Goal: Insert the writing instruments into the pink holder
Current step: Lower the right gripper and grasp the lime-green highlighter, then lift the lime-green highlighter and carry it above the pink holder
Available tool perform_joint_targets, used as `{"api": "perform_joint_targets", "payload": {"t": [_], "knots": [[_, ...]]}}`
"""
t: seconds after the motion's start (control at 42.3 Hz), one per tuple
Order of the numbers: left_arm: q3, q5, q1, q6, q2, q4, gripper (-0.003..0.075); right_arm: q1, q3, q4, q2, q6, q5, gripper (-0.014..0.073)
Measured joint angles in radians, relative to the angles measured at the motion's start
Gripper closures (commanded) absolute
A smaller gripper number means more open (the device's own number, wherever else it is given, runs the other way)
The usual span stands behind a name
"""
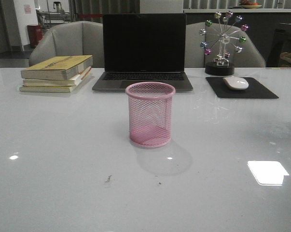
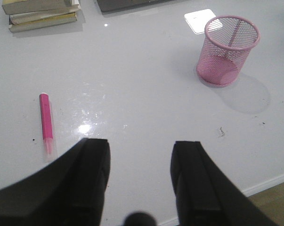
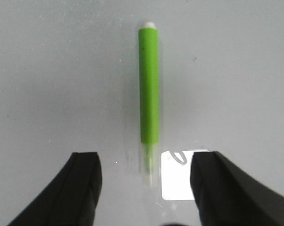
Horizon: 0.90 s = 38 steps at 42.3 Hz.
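Table (image 1: 63, 193): you see a glossy white top with light glare patches; the pink holder stands near its middle
Laptop (image 1: 144, 48): open with a dark screen, straight behind the pink holder; in the left wrist view only a corner of it shows at the frame edge
Books (image 1: 58, 72): a stack lying flat, behind the pink holder and off to its left, beside the laptop
Ferris-wheel ornament (image 1: 222, 41): behind the pink holder to its right, past the mouse pad; its small coloured balls show plainly in the front view
Mouse pad (image 1: 241, 88): black, behind and right of the pink holder, with a white mouse (image 1: 236, 82) on it
Pink holder (image 1: 150, 114): upright, open mouth up; through the mesh you can see nothing inside it
Left gripper (image 2: 139, 179): about half open and holding nothing; only its two dark fingers show, cut off by the frame edge, hovering over bare table well short of the pink holder
Right gripper (image 3: 144, 183): jaws spread wide with nothing held; the pale end of the green marker lies between the fingers, not touching either
Green marker (image 3: 149, 89): flat on the table; in the front view you get just a green sliver at the frame edge, far right of the pink holder
Pink marker (image 2: 46, 120): flat on the table, far left of the pink holder; the front view cuts it to a pink sliver, and its clear end is blurred
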Motion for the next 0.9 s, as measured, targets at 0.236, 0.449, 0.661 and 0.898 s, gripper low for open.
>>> {"api": "perform_joint_targets", "payload": {"t": [0.236, 0.449, 0.661, 0.898], "knots": [[0.0, 0.0, 0.0, 0.0, 0.0, 0.0, 0.0432, 0.0, -0.166, 0.0, 0.183, -0.033, 0.034, 0.0074], [0.0, 0.0, 0.0, 0.0, 0.0, 0.0, 0.0477, 0.0, -0.282, -0.001, 0.299, -0.058, 0.067, 0.0074], [0.0, 0.0, 0.0, 0.0, 0.0, 0.0, 0.0531, 0.0, -0.34, -0.001, 0.357, -0.066, 0.098, 0.0074], [0.0, 0.0, 0.0, 0.0, 0.0, 0.0, 0.0586, 0.0, -0.344, -0.001, 0.367, -0.07, 0.102, 0.0075]]}}
